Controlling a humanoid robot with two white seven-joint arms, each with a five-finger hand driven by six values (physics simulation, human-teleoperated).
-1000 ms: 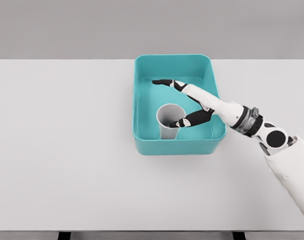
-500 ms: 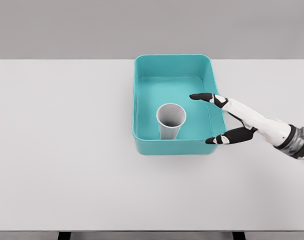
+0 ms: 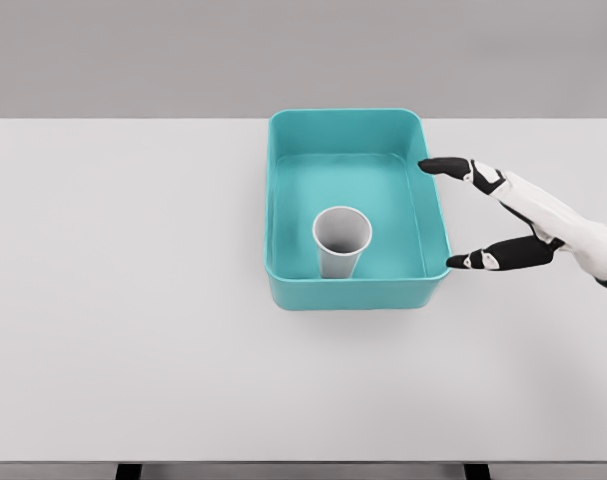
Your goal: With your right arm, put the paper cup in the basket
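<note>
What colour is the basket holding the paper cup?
Teal, a turquoise blue-green; the basket shows clearly in the head view, with the grey-white paper cup upright inside.

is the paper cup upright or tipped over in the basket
Upright. The paper cup stands inside the teal basket, its round open mouth facing up. The right hand is open, outside the basket.

The setting is a simulated test environment, not a furnished room. Indicators: a plain white worktop with uniform, unmarked surface; a flat, featureless grey backdrop behind it; smooth, rendered shading on the teal basket. No domestic, shop or office furnishings identify it further.
</note>
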